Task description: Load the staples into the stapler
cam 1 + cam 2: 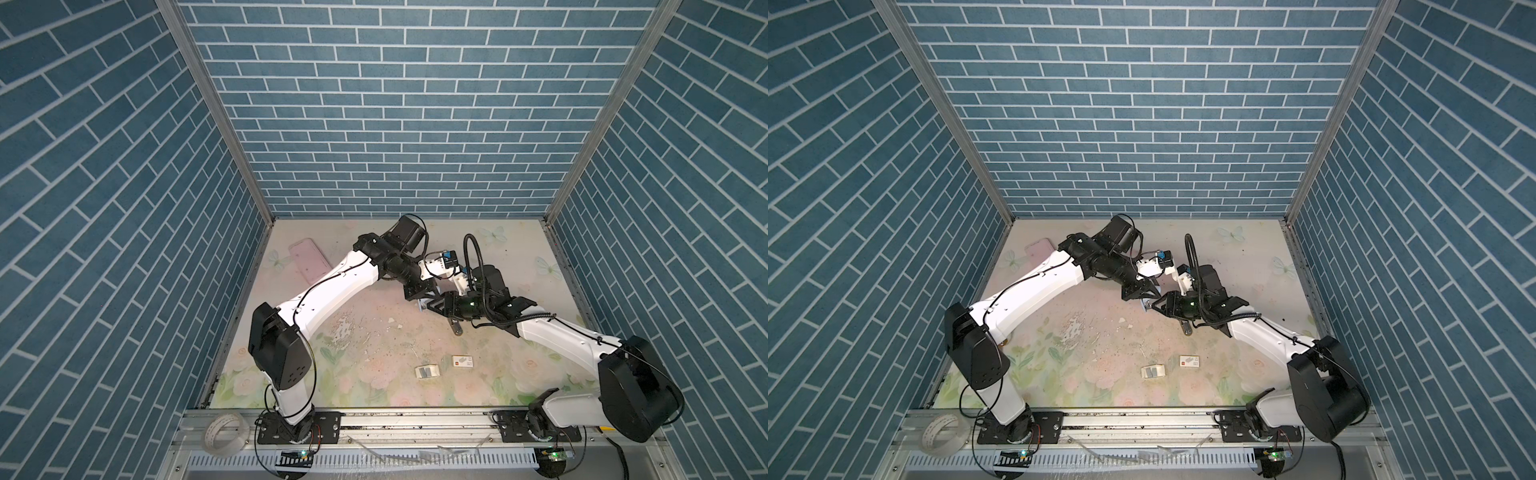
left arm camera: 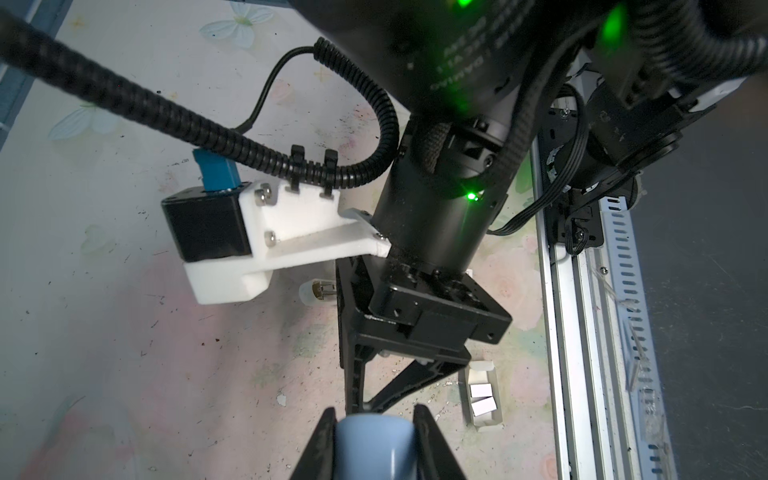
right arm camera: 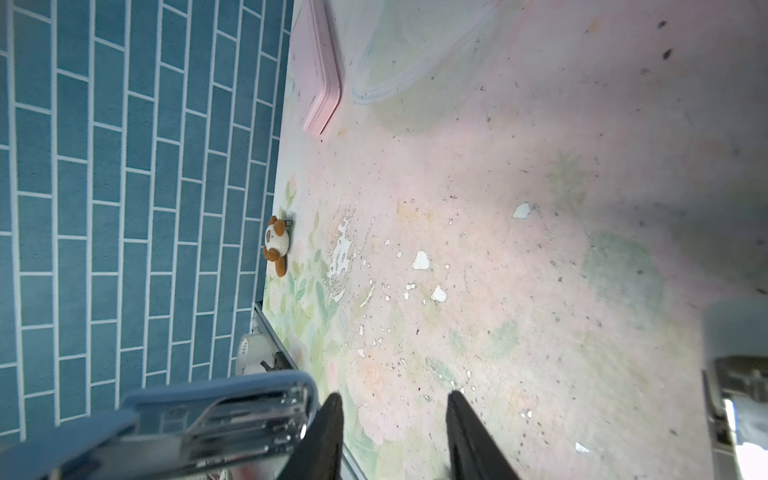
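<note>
Well, in both top views my left gripper [image 1: 422,301] [image 1: 1144,300] and my right gripper [image 1: 434,306] [image 1: 1158,307] meet almost tip to tip above the floral table [image 1: 374,324]. A small pale-blue bit of the stapler [image 1: 423,307] [image 1: 1147,306] shows at my left fingertips. The staples [image 1: 427,371] [image 1: 1152,371], dark strips in their white tray, lie flat on the table. They are well apart from both grippers, back toward my arm bases. The white sleeve with a red mark [image 1: 462,361] lies near the tray, on my right arm's side. A pink case [image 1: 309,262] sits far beyond my left arm.

From my left wrist, my left gripper [image 2: 374,415] is clamped tight on the rounded blue body of the stapler [image 2: 374,449], with one finger on each flank. My right arm's wrist fills the space just ahead. Past it the staples [image 2: 482,395] sit in their tray near the rail, the strips glaring pale.

From my right wrist, my right gripper [image 3: 395,419] stands parted with only bare table between its fingers, so it grips nothing. The stapler [image 3: 187,424] sits just outside one finger, and its blue shell and chrome channel are visible. A small plush toy [image 3: 276,245] lies by the wall, far ahead of that gripper.
</note>
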